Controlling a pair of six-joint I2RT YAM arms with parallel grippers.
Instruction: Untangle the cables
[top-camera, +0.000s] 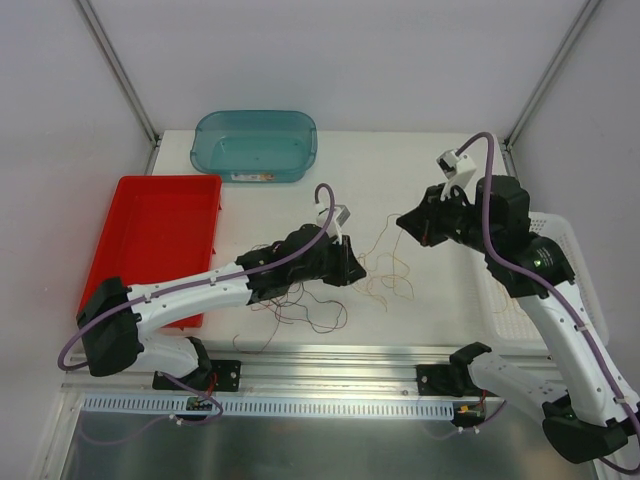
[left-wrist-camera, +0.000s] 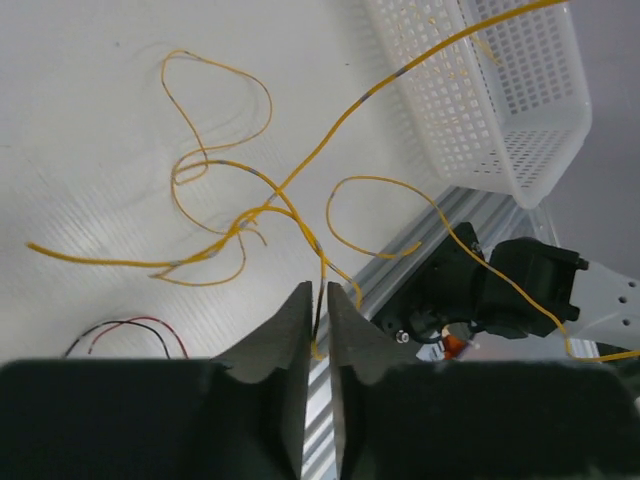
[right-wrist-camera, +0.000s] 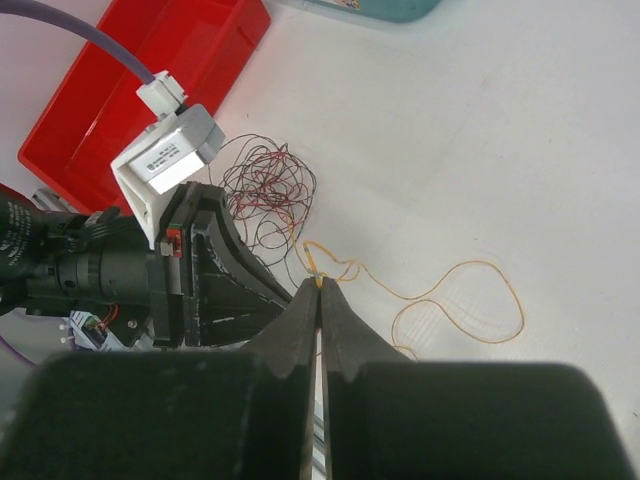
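Near edge: aluminium rail (top-camera: 330, 375) carrying both arm bases, left arm reaching inward to mid-bench, right arm rising along the right side and bending back toward the centre. Bench (top-camera: 400, 165): white, matte. Cables, lot one: red and dark tangle (top-camera: 300, 306), thin wires in loose curls, lying on the bench near the front edge, under and just near of the left arm's wrist. Left claw (left-wrist-camera: 319, 288): at mid-bench, fingers drawn narrow with a slim gap showing between them; one strand of yellow wire runs down into that gap, but whether it is pinched cannot be told. Cables, lot two: yellow-orange cable (top-camera: 385, 262), several open loops spread on the bench between the two claws, right of the tangle and apart from it in the main; one strand lifts off the surface and runs up to the right. Right claw (right-wrist-camera: 320, 283): just far and right of the left claw, fingers closed together, nipping the yellow-orange cable at their tips, a small loop standing just beyond the pinch. Left side: red tray (top-camera: 150, 240), shallow, rectangular. Right side: white mesh basket (top-camera: 575, 270), partly behind the right arm. Far edge: teal tub (top-camera: 255, 150), translucent, rounded corners, just beyond the red tray's far corner.
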